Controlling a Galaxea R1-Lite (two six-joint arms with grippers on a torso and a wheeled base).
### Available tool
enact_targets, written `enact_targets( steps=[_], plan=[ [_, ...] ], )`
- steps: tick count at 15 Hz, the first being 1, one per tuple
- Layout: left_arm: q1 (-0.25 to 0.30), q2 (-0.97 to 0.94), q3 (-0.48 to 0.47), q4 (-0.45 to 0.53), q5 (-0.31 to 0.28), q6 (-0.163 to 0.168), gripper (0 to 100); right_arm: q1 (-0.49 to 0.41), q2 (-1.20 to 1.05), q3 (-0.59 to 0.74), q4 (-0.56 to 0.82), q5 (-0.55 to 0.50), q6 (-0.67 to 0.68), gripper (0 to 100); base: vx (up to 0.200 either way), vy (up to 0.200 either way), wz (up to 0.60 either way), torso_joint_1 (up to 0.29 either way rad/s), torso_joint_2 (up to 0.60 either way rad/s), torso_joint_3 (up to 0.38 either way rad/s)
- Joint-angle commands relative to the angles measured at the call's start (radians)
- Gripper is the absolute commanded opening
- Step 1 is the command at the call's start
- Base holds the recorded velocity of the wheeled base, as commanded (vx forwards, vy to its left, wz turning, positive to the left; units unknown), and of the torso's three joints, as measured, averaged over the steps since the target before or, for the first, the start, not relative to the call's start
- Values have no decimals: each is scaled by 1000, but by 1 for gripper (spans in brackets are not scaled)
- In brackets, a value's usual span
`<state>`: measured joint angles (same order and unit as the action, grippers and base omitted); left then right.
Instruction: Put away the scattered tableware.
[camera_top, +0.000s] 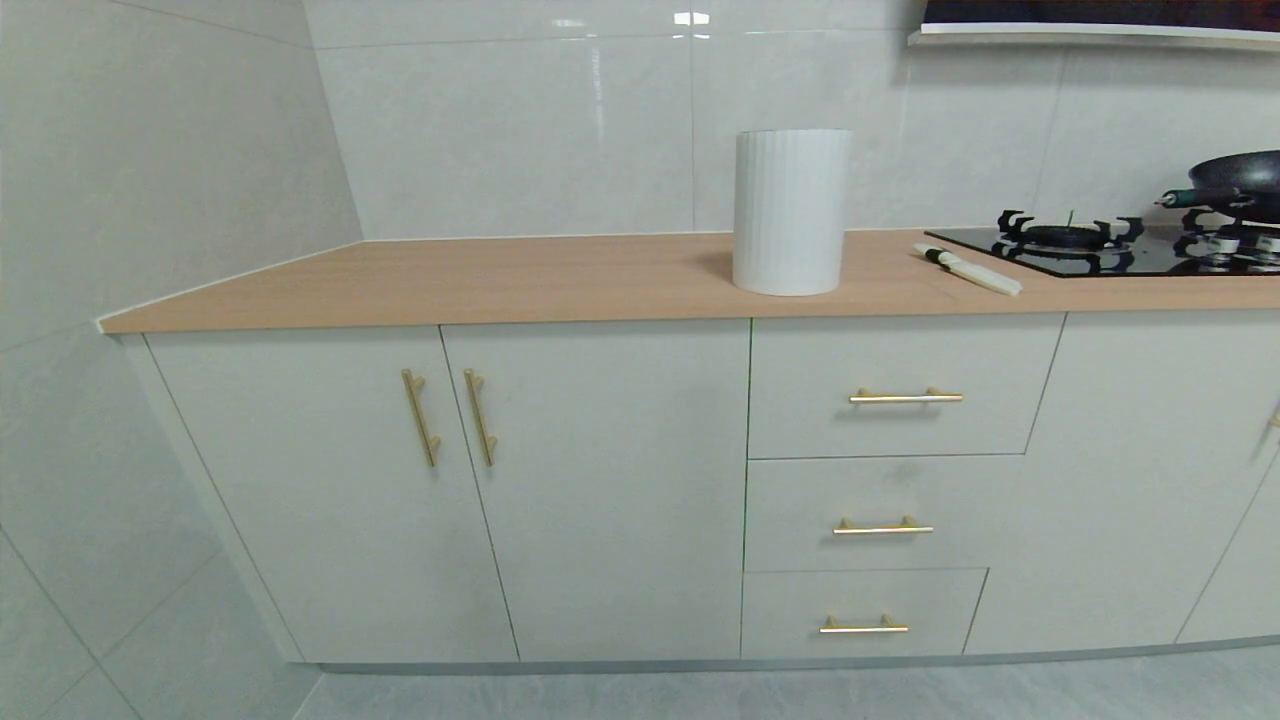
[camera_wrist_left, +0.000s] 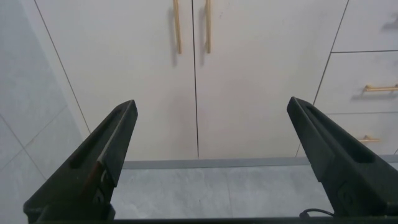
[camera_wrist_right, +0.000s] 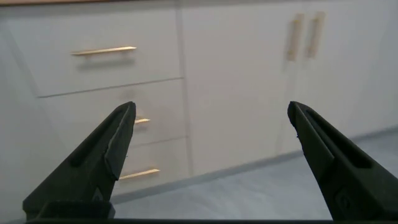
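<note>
A tall white ribbed cylinder holder (camera_top: 790, 211) stands upright on the wooden countertop (camera_top: 480, 280). To its right a cream-handled knife (camera_top: 967, 268) lies flat on the counter, just in front of the stove. My left gripper (camera_wrist_left: 211, 112) hangs low in front of the double cupboard doors (camera_wrist_left: 196, 74), open, with nothing between its fingers. My right gripper (camera_wrist_right: 211, 115) is open too and holds nothing; it faces the stack of drawers (camera_wrist_right: 106, 68).
A black gas hob (camera_top: 1110, 245) with a dark pan (camera_top: 1235, 180) sits at the counter's right end. Three drawers with gold handles (camera_top: 905, 397) lie under the holder, cupboard doors (camera_top: 450, 480) to their left. Tiled walls close the left side and back.
</note>
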<state>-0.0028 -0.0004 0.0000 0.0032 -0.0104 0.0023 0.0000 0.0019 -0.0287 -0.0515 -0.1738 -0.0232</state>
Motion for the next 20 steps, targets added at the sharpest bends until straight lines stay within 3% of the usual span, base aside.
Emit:
enact_targets(
  steps=[1, 3, 13, 20],
  plan=[
    [1, 0, 0, 0, 1, 1, 100, 0, -2, 29, 1, 65, 14, 100, 0, 0, 0, 0, 0, 0],
    [0, 0, 0, 0, 0, 1, 100, 2, 0, 29, 48, 128, 23, 100, 0, 0, 0, 0, 0, 0],
    [0, 0, 0, 0, 0, 4, 100, 2, 0, 29, 47, 142, 11, 100, 0, 0, 0, 0, 0, 0],
    [0, 0, 0, 0, 0, 2, 100, 2, -2, 29, 47, 142, 16, 100, 200, 0, 0, 0, 1, 2]
  ],
)
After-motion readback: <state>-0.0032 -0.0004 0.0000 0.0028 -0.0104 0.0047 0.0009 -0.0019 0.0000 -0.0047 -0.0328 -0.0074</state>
